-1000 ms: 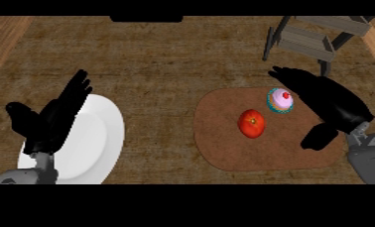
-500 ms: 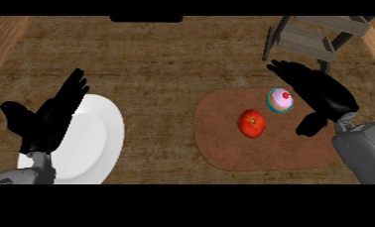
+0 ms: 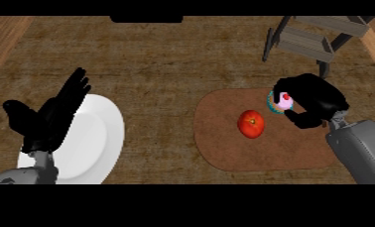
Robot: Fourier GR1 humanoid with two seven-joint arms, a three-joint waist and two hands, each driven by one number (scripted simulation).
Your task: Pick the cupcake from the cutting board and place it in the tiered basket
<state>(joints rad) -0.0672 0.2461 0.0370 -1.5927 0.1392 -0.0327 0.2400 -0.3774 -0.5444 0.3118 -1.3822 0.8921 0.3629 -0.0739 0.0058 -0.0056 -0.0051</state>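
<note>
A pink-frosted cupcake [image 3: 282,102] in a teal wrapper stands on the brown oval cutting board [image 3: 242,146], near its far right edge. My right hand [image 3: 316,101] curls round the cupcake from the right, with the fingers over its top and the thumb below it. The tiered basket [image 3: 311,40], grey with slatted shelves, stands at the far right of the counter, behind the board. My left hand [image 3: 47,117] rests open with fingers up at the left, over a white plate.
A red tomato [image 3: 251,123] lies on the board just left of the cupcake. The white plate [image 3: 95,139] sits at the near left. A dark object [image 3: 147,19] shows at the counter's far edge.
My right hand has moved left onto the cupcake and its fingers have curled round it. The left hand has barely shifted.
</note>
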